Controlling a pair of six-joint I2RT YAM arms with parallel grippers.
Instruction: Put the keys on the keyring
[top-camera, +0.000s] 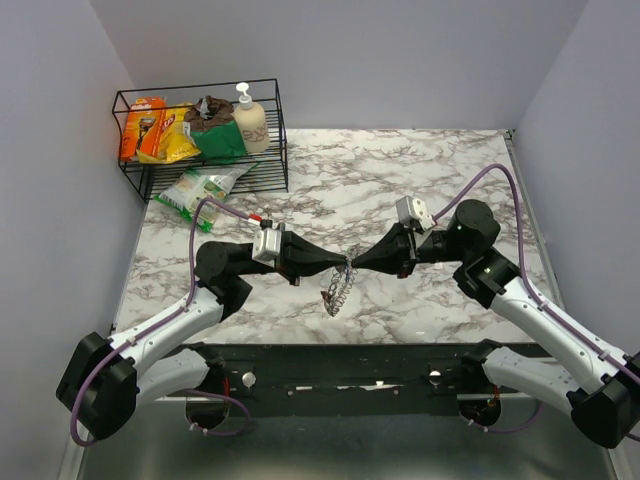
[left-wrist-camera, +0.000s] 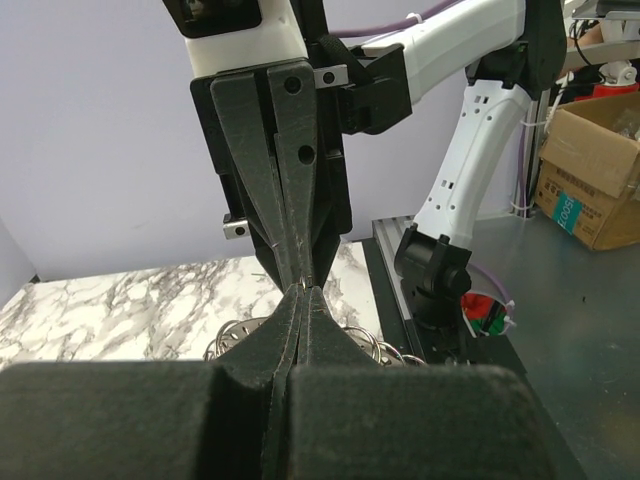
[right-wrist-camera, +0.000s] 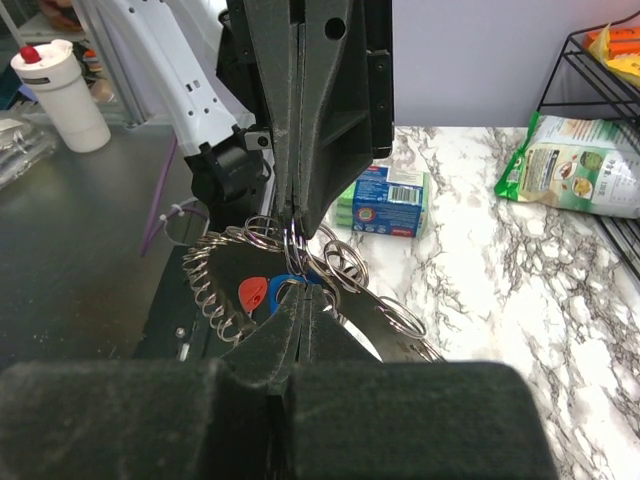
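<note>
Silvery keyring (top-camera: 338, 288) hung just beneath my left tool (top-camera: 345, 263) and right tool (top-camera: 356, 263), tips meeting head-on (both clenched on it), neither nearer.

The white-and-black left arm (top-camera: 170, 330) and the white-and-black right arm (top-camera: 540, 310) reach inward from their bases, elbows bent outward and forearms nearly level. The black two-finger left pincer (top-camera: 340, 264) and the black two-finger right pincer (top-camera: 360, 263) meet tip to tip midway. Each has its tapered fingers pressed together, with no gap showing.
</note>
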